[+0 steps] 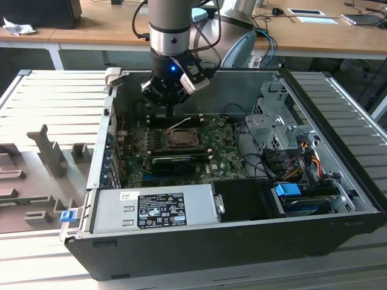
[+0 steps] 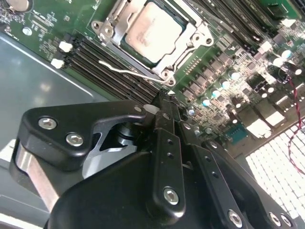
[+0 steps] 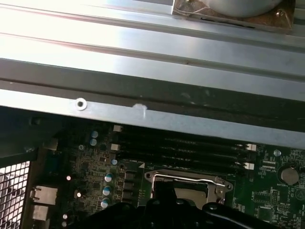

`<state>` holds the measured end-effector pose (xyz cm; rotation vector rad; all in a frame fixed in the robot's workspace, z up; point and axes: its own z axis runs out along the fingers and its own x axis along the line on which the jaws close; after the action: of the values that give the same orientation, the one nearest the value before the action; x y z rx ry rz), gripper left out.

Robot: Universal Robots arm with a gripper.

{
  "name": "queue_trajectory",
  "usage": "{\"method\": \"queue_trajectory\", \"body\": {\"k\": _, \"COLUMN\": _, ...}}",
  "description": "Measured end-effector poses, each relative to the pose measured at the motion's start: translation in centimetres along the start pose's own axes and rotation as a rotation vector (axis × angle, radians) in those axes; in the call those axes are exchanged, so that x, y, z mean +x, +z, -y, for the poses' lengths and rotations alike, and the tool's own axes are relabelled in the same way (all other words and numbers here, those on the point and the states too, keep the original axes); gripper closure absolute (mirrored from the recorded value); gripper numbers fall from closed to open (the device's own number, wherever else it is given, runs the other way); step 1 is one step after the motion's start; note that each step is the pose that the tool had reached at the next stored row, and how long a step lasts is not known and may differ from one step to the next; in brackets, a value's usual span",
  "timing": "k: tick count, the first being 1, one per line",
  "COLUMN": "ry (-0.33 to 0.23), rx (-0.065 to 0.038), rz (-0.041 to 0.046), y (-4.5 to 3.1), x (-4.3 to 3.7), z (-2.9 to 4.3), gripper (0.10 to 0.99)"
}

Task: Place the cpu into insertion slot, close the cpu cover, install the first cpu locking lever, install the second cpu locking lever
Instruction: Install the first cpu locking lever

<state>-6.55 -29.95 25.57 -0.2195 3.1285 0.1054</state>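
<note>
Closed end effector (image 2: 163, 102) hovers over memory slots (image 2: 95, 67), beside cpu cover (image 2: 189, 43).

Both wrist views (probably close) sharing insertion slot (image 2: 187, 25) (image 3: 186, 187)

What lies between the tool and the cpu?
In the second wrist view: the cpu cover's rim, a thin metal lever and the long dark memory slots.

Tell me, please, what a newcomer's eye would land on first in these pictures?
First, the black gripper hanging low inside the open black computer case, just above the green motherboard. Next, in the second wrist view, the small pale silver square cpu lying in the window of the dull grey metal cpu cover.
</note>
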Motion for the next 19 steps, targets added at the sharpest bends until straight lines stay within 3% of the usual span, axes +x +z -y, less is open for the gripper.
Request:
{"method": "queue_trajectory", "body": {"k": 2, "ry": 0.000, "rx": 0.000, "rz": 0.0000, "y": 0.09, "x": -0.48, "z": 0.07, "gripper": 0.980}}
{"method": "queue_trajectory", "body": {"k": 12, "ry": 0.001, "rx": -0.002, "rz": 0.0002, "y": 0.40, "x": -1.34, "z": 0.22, "gripper": 0.980}}
{"method": "queue_trajectory", "body": {"k": 13, "ry": 0.001, "rx": -0.014, "rz": 0.0020, "y": 0.45, "x": -1.35, "z": 0.22, "gripper": 0.980}}
{"method": "queue_trajectory", "body": {"k": 15, "ry": 0.020, "rx": -0.066, "rz": 0.0110, "y": 0.60, "x": -1.42, "z": 0.24, "gripper": 0.980}}
{"method": "queue_trajectory", "body": {"k": 16, "ry": 0.035, "rx": -0.074, "rz": 0.0137, "y": 0.73, "x": -1.44, "z": 0.25, "gripper": 0.980}}
{"method": "queue_trajectory", "body": {"k": 19, "ry": 0.040, "rx": -0.074, "rz": 0.0143, "y": 1.28, "x": -1.49, "z": 0.29, "gripper": 0.980}}
